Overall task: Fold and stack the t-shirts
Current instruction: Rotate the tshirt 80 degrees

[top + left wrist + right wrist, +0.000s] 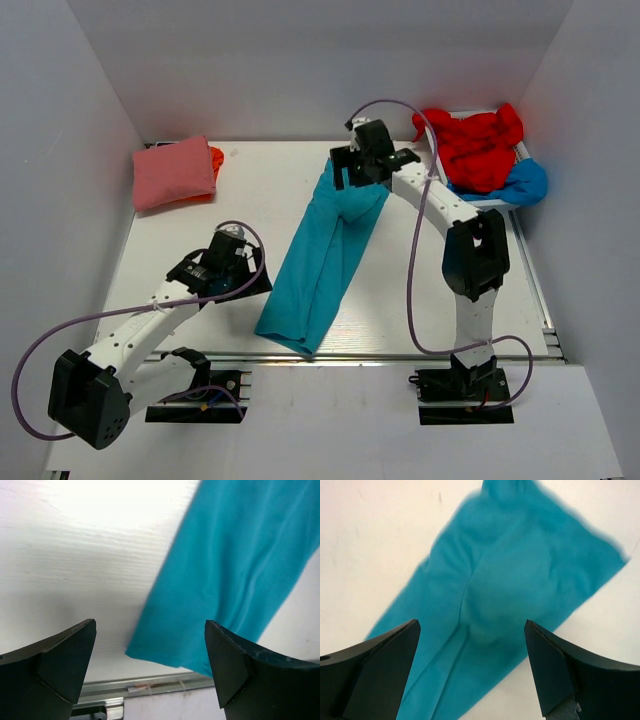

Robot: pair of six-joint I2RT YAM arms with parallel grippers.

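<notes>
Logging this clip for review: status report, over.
Left hand open, empty. Right hand open, over far end of teal t-shirt. Shirt lies as long strip, nothing on it.

top: overhead, whole table point(270, 190) | wrists: close, facing down | shared: teal t-shirt point(325, 260)

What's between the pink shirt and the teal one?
Bare table, as the top view shows, save an orange shirt peeking from under the pink shirt; the teal shirt lies apart.
</notes>
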